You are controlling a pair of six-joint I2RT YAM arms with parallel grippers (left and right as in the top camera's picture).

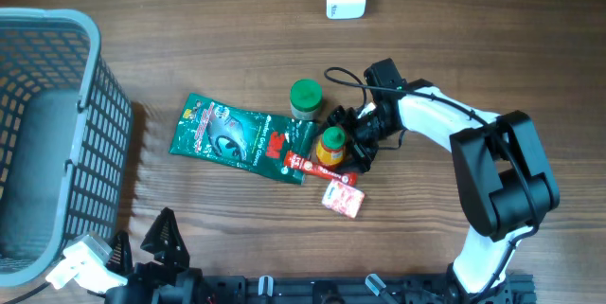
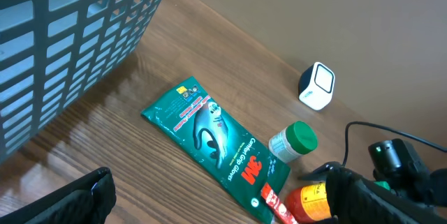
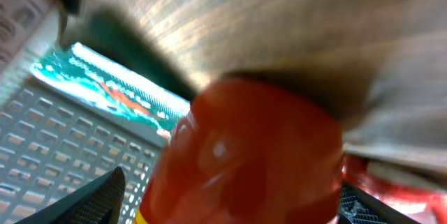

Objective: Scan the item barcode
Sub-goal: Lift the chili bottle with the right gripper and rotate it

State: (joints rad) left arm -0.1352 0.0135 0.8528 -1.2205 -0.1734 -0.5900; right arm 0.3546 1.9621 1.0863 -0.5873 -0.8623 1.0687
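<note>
My right arm bends low across the middle of the surface. My right jaws are spread wide astride the orange bottle, not clamping it. My left jaws gape empty at the near edge, beside the grey basket.

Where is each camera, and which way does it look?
Overhead: above the table, looking straight down; shows the right arm and left gripper.
Left wrist: raised beside the basket, facing across to the scanner; its own finger shows at lower left.
Right wrist: close on the bottle, facing the basket; own fingers flank the bottle.
Shared: all three show the green packet.
</note>
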